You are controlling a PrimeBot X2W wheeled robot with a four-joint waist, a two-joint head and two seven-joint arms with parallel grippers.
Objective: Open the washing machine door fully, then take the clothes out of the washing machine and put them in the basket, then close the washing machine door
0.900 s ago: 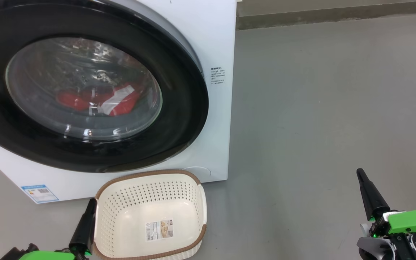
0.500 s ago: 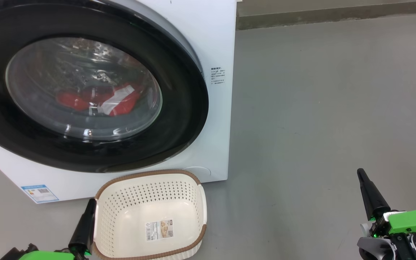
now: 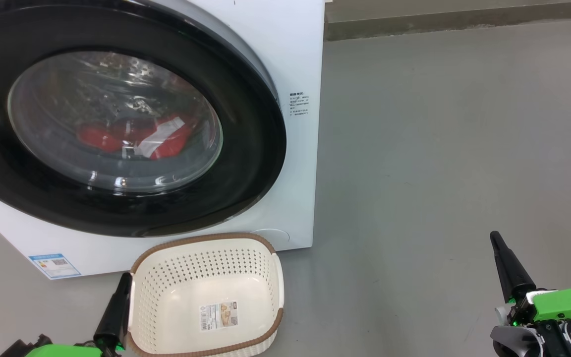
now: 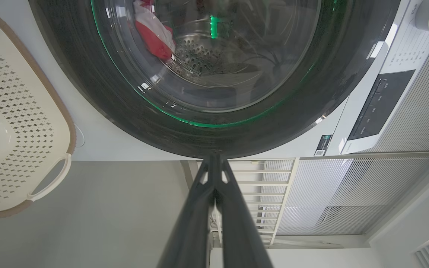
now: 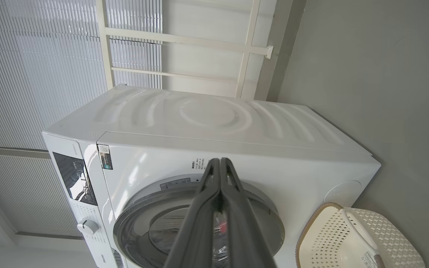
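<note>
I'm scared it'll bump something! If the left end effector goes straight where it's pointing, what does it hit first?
The left end effector probably meets the washing machine door, at its black rim; depth is unclear.

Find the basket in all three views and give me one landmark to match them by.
Head view: basket at the bottom, left of centre, just below the door.
Left wrist view: basket at the left edge, cut off, left of the door.
Right wrist view: basket in the bottom right corner, right of the door.
Shared landmark: the round black-rimmed door.

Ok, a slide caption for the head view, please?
Washing machine door closed, red clothes inside, empty basket on the floor in front.
</note>
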